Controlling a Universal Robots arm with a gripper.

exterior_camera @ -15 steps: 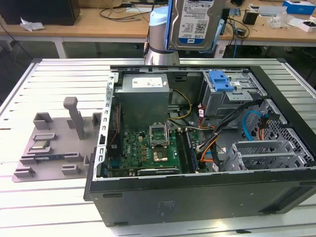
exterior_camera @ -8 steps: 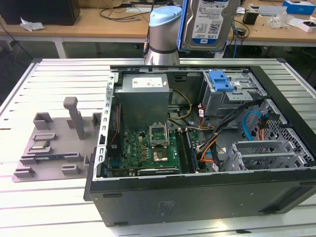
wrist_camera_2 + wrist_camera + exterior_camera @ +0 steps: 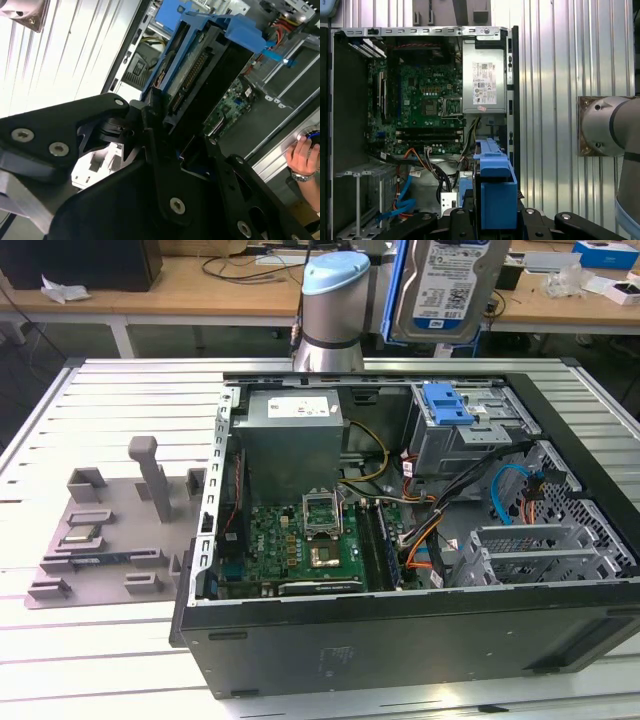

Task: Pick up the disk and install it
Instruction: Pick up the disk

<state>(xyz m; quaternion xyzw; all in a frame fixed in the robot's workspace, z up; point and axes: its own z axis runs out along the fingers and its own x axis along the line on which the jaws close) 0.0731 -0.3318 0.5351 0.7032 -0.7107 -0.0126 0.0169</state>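
Exterior view: the disk, a flat rectangular silver-grey metal drive with a white-and-blue barcode label facing the camera and blue plastic rails along its sides, hangs on end. It is well above the open black tower computer case and clear of it. It hangs over the far corner, where a ridged blue plastic tab sits on the grey metal drive cage. The case lies on its side on a slatted aluminium table. Inside are a grey metal power-supply box with a white sticker and a green motherboard. A silver arm joint with a pale blue cap stands behind the case. A grey moulded fixture lies on the table, to the exterior view's left of the case. Second wrist view: the black gripper is clamped on the disk, its fingers pressed against a blue rail, and the disk's connector edge is exposed. A person's hand wearing a wristwatch shows beyond the case. First wrist view: the gripper grasps the blue-railed end of the disk, held apart above the open case, near the power-supply box and beside the motherboard.
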